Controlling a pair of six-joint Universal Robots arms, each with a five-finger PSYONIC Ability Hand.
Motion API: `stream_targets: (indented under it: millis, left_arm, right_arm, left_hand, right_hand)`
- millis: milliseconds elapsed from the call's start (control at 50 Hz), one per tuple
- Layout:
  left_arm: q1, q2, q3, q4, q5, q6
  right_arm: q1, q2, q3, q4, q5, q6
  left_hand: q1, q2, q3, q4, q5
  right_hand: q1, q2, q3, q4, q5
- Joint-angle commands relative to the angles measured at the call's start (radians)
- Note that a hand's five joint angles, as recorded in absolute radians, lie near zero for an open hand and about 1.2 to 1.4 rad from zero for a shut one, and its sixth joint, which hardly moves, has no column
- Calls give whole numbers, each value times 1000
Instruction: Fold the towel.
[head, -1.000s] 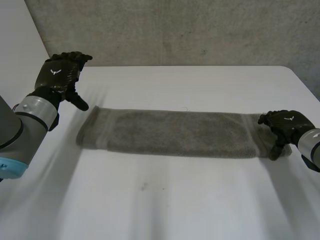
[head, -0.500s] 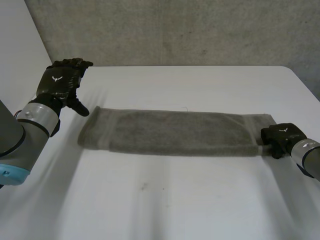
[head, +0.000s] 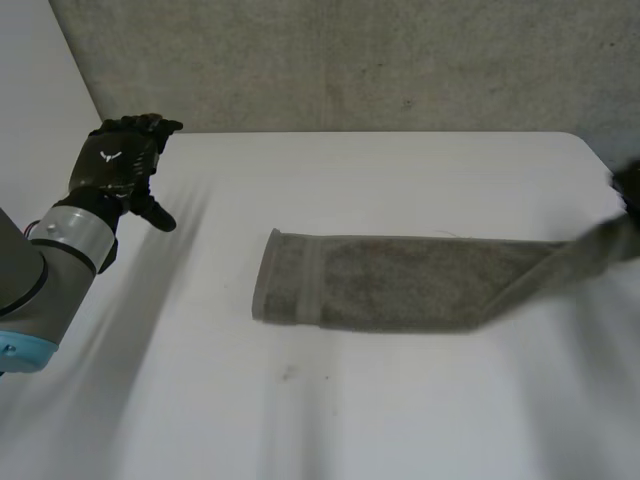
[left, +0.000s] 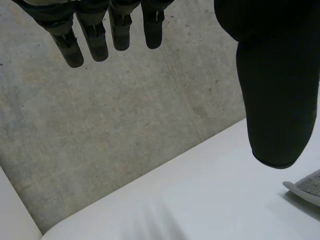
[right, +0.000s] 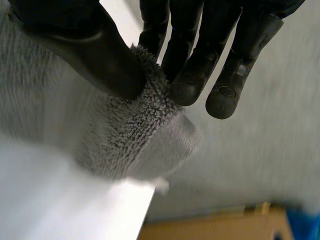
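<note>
Left hand (head: 118, 160) hangs over the far left corner of the table (head: 350, 410), well apart from the towel (head: 400, 285). I read it as open in its wrist view: fingers (left: 75, 42) straight and a little spread, thumb (left: 272, 90) out to the side, nothing between them. Just past the thumb tip I can see one towel corner lying on the white top. Grey wall (head: 350, 60) runs behind the table.

Towel lies mid-table as a long narrow strip. Its left end is flat on the top, hem band showing. Most of the strip rests flat. The right end leaves the table and rises in a taut slant toward the table's right side.

Right hand (head: 630, 185) sits at that raised end, a dark shape I can barely make out from the head camera. Its wrist view settles it: closed on the towel, with the thumb pressing the end hem against the fingertips. The cloth is bunched and hangs below the pinch, clear of the table.
</note>
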Motion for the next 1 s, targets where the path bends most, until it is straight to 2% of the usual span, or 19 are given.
stream_targets:
  millis: [20, 40, 80, 100, 140, 240, 380, 400, 420, 440, 460, 580, 620, 680, 740, 780, 920, 960, 1000]
  left_arm:
    - [-1, 4, -5, 0, -1, -1]
    - [-1, 4, -5, 0, -1, -1]
    - [-1, 6, -12, 1, 0, 0]
    - [-1, 6, -12, 1, 0, 0]
    - [-3, 14, -15, 1, 0, 0]
    - [-4, 15, -17, 1, -1, 0]
    - [-11, 18, -16, 0, -1, 0]
    - [-14, 18, -12, 0, 0, 0]
    - [-14, 18, -12, 0, 0, 0]
    - [-17, 18, -3, 0, 0, 0]
    - [-20, 20, 3, 0, 0, -1]
    - [-70, 14, 54, -10, -6, 0]
    - [-113, 0, 90, -13, -7, 0]
    - [-155, -28, 119, -13, -7, 0]
    - [-178, -46, 136, -13, -9, 0]
    - [-216, -75, 156, -13, -10, 2]
    - [-244, -109, 167, -16, -10, 2]
    - [-247, -104, 169, -20, -12, 2]
    - [-250, -85, 185, -40, -29, 0]
  right_arm:
    - [413, 91, -197, -3, 30, 5]
    - [413, 91, -198, -3, 30, 5]
    - [580, 167, -263, -5, 31, 3]
    - [581, 168, -264, -5, 31, 3]
    - [714, 252, -305, -11, 27, -11]
    - [844, 362, -328, -11, 27, -47]
    - [907, 415, -311, -9, 22, -60]
    - [907, 407, -308, -9, 27, -51]
    - [907, 407, -308, -9, 27, -51]
    - [903, 389, -300, -8, 33, -44]
    - [898, 355, -287, -6, 33, -32]
    - [849, 203, -179, -14, 20, 77]
    - [762, 89, -88, -17, 8, 185]
    - [687, 6, 3, -5, -7, 276]
    - [648, -22, 51, 0, -16, 299]
    - [554, -58, 155, 24, -29, 313]
    - [411, -76, 314, 35, -59, 313]
    - [383, -70, 339, 11, -75, 321]
    - [342, -52, 382, -72, -101, 327]
  left_hand:
    - [1, 9, 10, 9, -29]
    - [1, 9, 10, 9, -29]
    - [1, 9, 10, 9, -29]
    - [1, 9, 10, 9, -29]
    - [1, 9, 10, 9, -29]
    - [1, 9, 10, 9, -29]
    - [1, 9, 10, 9, -29]
    - [1, 9, 10, 9, -29]
    - [1, 9, 10, 9, -29]
    - [1, 9, 10, 9, -29]
    - [1, 9, 10, 9, -29]
    - [1, 9, 10, 9, -29]
    - [4, 12, 13, 12, -26]
    - [4, 12, 13, 12, -26]
    - [4, 12, 13, 12, -26]
    - [4, 12, 13, 12, -26]
    - [4, 12, 13, 12, -26]
    - [4, 12, 13, 12, -26]
    - [4, 12, 13, 12, -26]
  right_hand:
    - [95, 78, 62, 62, 53]
    - [95, 78, 62, 62, 53]
    - [95, 78, 62, 62, 53]
    - [95, 78, 62, 62, 53]
    - [95, 78, 62, 62, 53]
    - [95, 78, 62, 62, 53]
    - [85, 67, 51, 52, 43]
    - [-340, -357, -373, -373, -382]
    - [-344, -361, -377, -377, -386]
    - [-864, -882, -897, -897, -906]
    - [-1126, -1144, -1160, -1159, -1168]
    - [-1126, -1144, -1160, -1159, -1168]
    - [-1126, -1144, -1160, -1159, -1168]
    - [-1126, -1144, -1160, -1159, -1168]
    - [-1126, -1144, -1160, -1159, -1168]
    - [-1126, -1144, -1160, -1159, -1168]
    - [-1126, -1144, -1160, -1159, -1168]
    - [-1055, -1072, -1088, -1087, -1097]
    - [-836, -853, -869, -868, -878]
